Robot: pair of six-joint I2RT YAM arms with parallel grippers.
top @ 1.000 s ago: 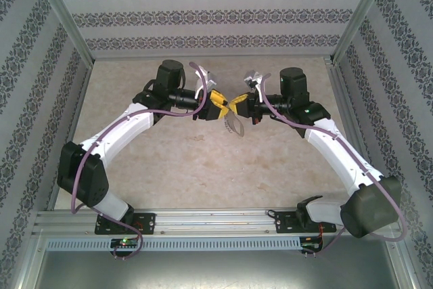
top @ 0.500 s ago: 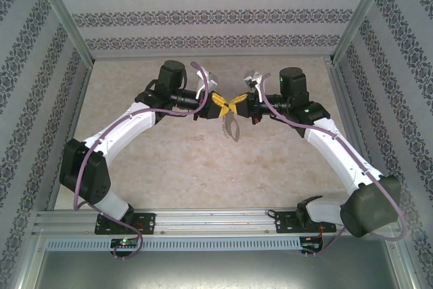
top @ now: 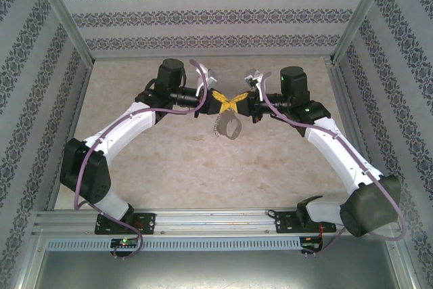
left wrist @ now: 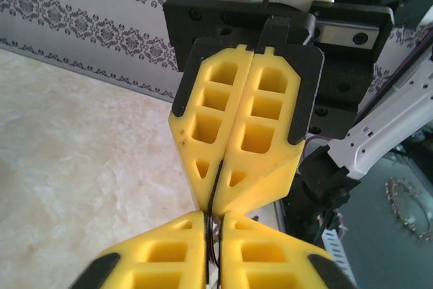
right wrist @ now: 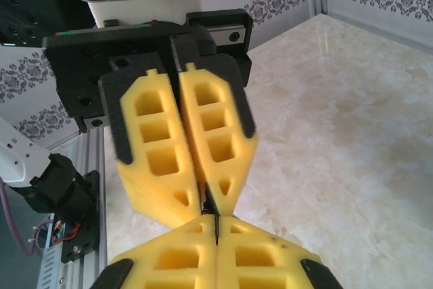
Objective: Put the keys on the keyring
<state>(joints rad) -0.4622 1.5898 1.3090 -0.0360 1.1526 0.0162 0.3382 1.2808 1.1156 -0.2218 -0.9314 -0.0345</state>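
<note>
L fingers (top: 220, 102) & R fingers (top: 237, 101) clamped, tip-to-tip, mid-air

Beige marbled tabletop (top: 169, 174) at centre frame. Pale walls (top: 203, 5) with grey damask bands enclose three sides; aluminium posts (top: 64, 21) rise at the upper corners.

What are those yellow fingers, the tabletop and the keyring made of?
Fingers: likely moulded or printed plastic, matte yellow, with hollow pockets.
Tabletop: looks like marble or marble-patterned laminate, beige with pale veining and a slight gloss.
Keyring: probably metal, judging by its grey colour; too small to be sure.
</note>
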